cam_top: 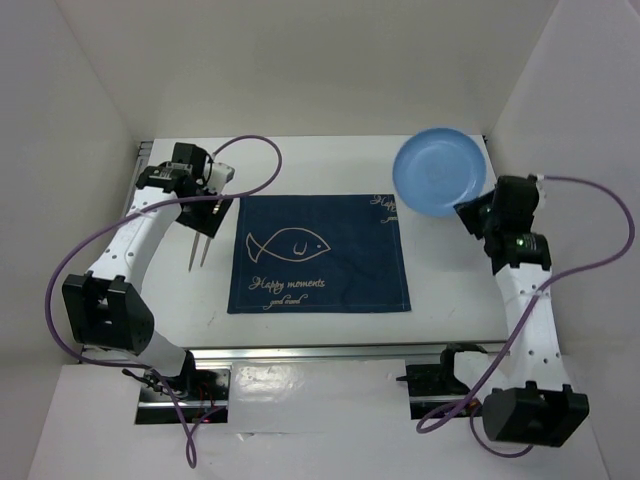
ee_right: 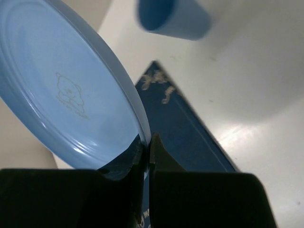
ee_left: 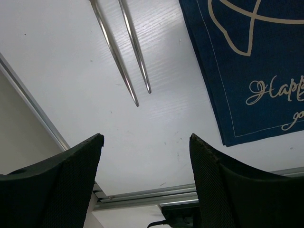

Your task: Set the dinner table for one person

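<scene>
The white worktop (cam_top: 300,165) spans the view, with a navy placemat (cam_top: 320,255) at its middle. Metal chopsticks (cam_top: 198,245) lie at the mat's 9 o'clock. The left gripper (ee_left: 146,136) is by them, fingers apart and empty. The right gripper (ee_right: 148,142) has its fingers clamped on the tilted blue plate (cam_top: 435,170) at 1 o'clock, not yet on the mat. A blue cup (ee_right: 173,16) remains to be placed.
</scene>
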You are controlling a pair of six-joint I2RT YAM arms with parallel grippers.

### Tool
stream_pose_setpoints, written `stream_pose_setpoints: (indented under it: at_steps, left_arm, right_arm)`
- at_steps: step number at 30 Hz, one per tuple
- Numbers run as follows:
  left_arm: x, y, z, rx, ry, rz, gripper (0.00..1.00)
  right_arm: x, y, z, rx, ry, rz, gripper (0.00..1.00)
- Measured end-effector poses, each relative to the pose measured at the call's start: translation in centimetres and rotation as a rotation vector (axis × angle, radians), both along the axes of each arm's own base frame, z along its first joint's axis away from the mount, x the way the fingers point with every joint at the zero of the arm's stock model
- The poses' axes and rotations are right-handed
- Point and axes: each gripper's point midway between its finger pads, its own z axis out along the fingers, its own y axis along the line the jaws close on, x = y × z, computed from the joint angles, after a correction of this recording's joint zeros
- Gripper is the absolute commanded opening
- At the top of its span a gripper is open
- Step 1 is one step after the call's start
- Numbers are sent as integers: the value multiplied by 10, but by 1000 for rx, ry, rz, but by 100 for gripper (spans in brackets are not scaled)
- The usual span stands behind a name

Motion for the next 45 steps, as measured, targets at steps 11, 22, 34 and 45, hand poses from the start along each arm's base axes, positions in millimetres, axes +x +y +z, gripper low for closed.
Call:
stream_pose_setpoints:
  at_steps: [11,22,34,45]
  left_arm:
    - [9,1,-1,-12,16,20,80]
    - [4,23,-13,17,51,98,80]
    - [9,24,-40,25,135,109,80]
    - [9,26,-40,26,130,130,80]
  right_arm:
    - [123,146,20,-239,-43,746,0]
    - [67,232,-146,-181,311,1181,0]
    - [22,250,-221,-81,494,1287,0]
    - [32,246,-215,-111,506,1255,0]
